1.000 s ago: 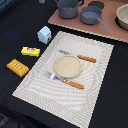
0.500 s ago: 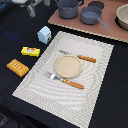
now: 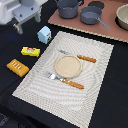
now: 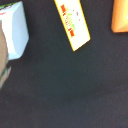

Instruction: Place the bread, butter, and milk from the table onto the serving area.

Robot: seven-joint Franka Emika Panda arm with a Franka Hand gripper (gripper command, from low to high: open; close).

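Fingers (image 3: pixel 27 23) hang above black cloth near teal-sided white milk (image 3: pixel 45 34).

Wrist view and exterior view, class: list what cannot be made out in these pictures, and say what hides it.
- Gripper: exterior view, cut by the top edge and blurred; open or shut cannot be told.
- Bread: wrist view, cut by the picture's edge; score lines not visible.
- Milk: wrist view, cut by the edge; gabled top unseen.
- Butter: exterior view, label too small to read.
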